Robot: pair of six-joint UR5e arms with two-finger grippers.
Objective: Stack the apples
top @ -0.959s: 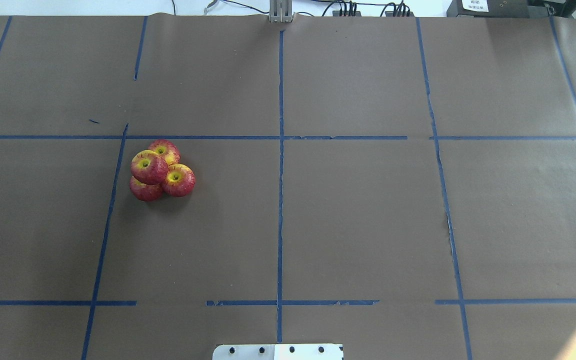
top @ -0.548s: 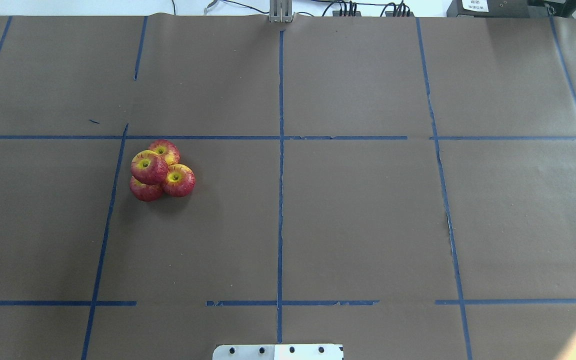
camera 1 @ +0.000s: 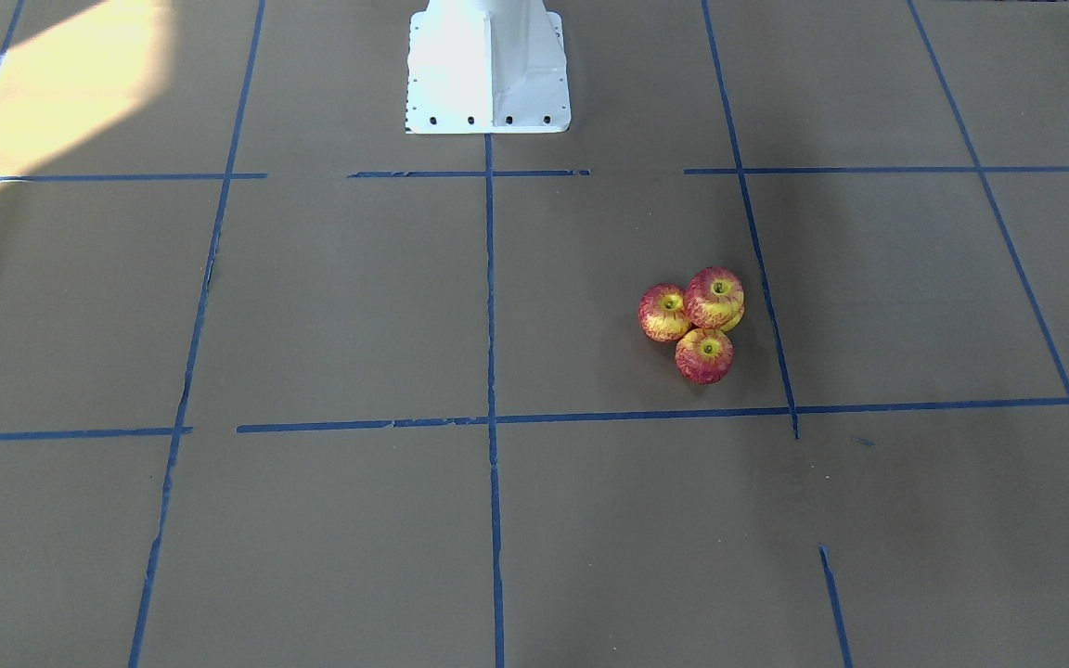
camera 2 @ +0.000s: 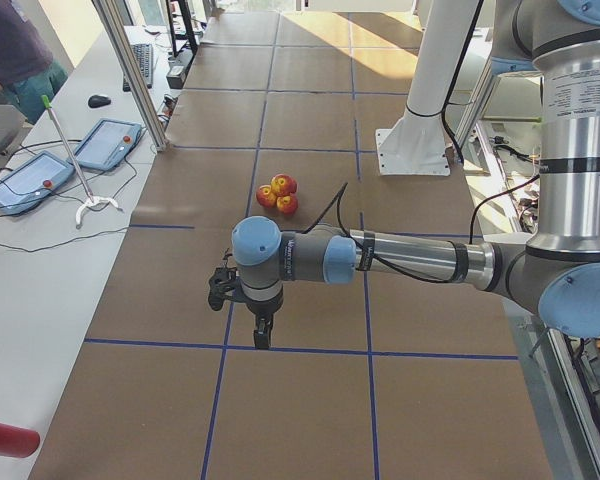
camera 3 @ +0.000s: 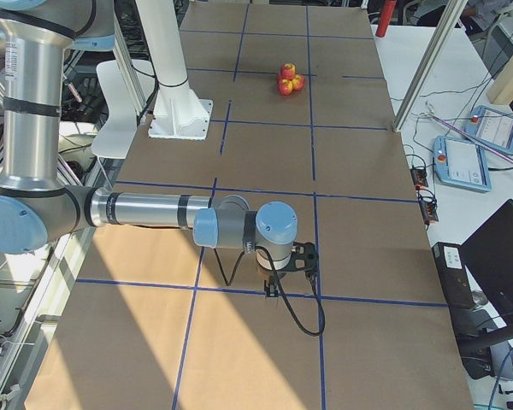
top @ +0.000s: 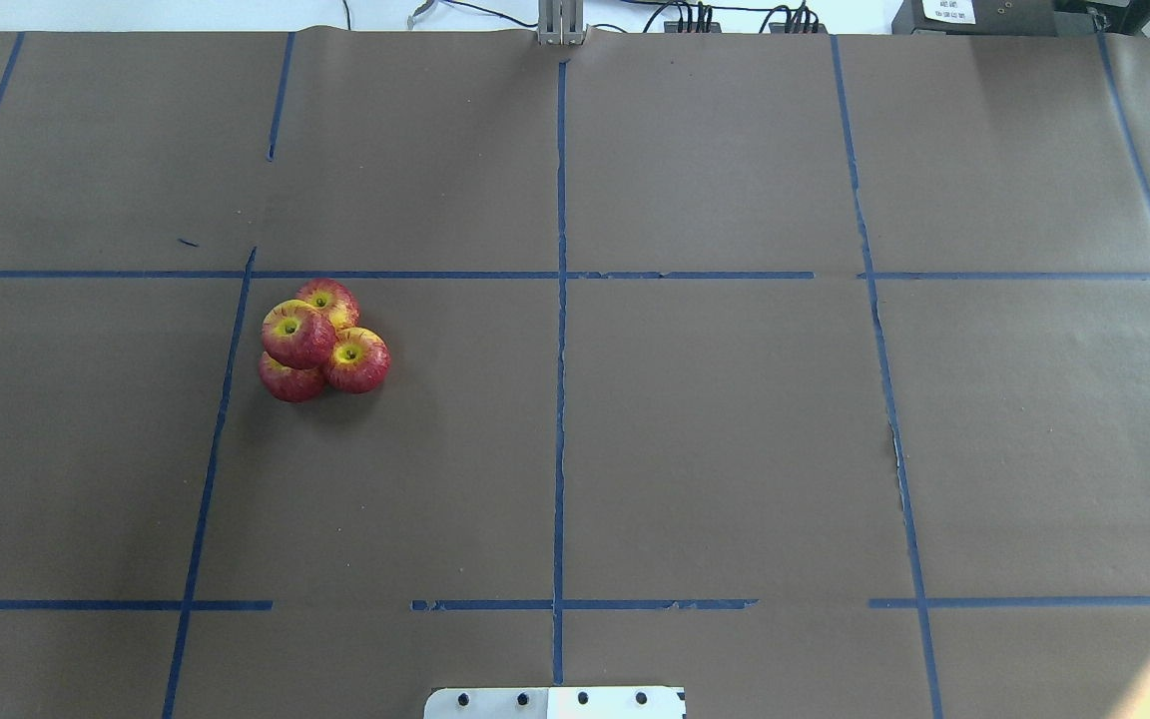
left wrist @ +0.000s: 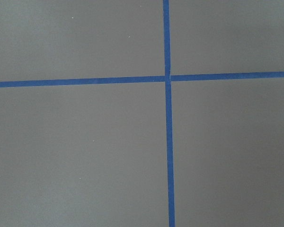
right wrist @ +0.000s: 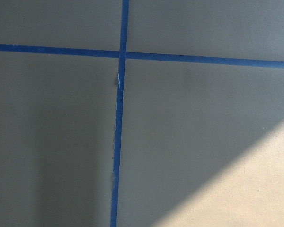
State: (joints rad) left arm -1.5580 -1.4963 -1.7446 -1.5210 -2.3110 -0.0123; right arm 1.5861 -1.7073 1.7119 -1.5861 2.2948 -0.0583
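Four red-and-yellow apples (top: 297,335) sit in a tight pile on the brown paper, left of the table's middle. One apple rests on top of the other three (top: 356,359). The pile also shows in the front view (camera 1: 714,297), the left side view (camera 2: 278,192) and the right side view (camera 3: 287,79). My left gripper (camera 2: 263,338) hangs over the left end of the table, far from the pile. My right gripper (camera 3: 272,290) hangs over the right end. I cannot tell whether either is open or shut. Both wrist views show only paper and tape.
Brown paper with a grid of blue tape lines (top: 560,399) covers the table. The robot's white base (camera 1: 486,65) stands at the near middle edge. Tablets and cables (camera 2: 40,175) lie on a side bench beyond the far edge.
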